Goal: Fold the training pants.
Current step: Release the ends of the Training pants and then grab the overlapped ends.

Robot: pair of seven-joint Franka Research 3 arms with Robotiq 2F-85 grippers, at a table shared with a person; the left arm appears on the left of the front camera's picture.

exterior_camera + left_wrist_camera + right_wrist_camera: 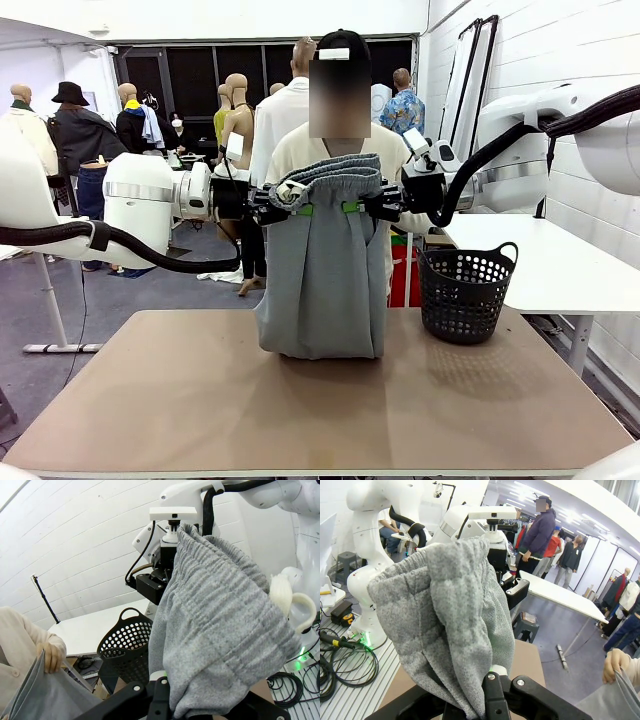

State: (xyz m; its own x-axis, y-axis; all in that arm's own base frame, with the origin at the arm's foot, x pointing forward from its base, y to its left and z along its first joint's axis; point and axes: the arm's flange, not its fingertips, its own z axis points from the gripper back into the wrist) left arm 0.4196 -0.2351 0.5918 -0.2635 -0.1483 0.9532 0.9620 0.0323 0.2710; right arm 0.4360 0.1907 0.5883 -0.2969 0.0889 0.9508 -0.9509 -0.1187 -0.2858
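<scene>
The brown table (pixel 300 400) lies below both claws. The grey training pants (pixel 325 280) hang down from the claws, and their bottom end rests on the table. A black basket (pixel 467 295) sits low, off to the side of the right claw (pixel 355 207). That claw and the left claw (pixel 300 209) each pinch the waistband, near each other.

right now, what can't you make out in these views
- Front view: the far side of the training pants, which hang from the left hand and right hand; their own near side hides it.
- Front view: the inside of the basket, hidden by its wall.
- Left wrist view: most of that hand's fingers, covered by waistband fabric.
- Right wrist view: what the person's hand holds, cut off by the corner.
</scene>
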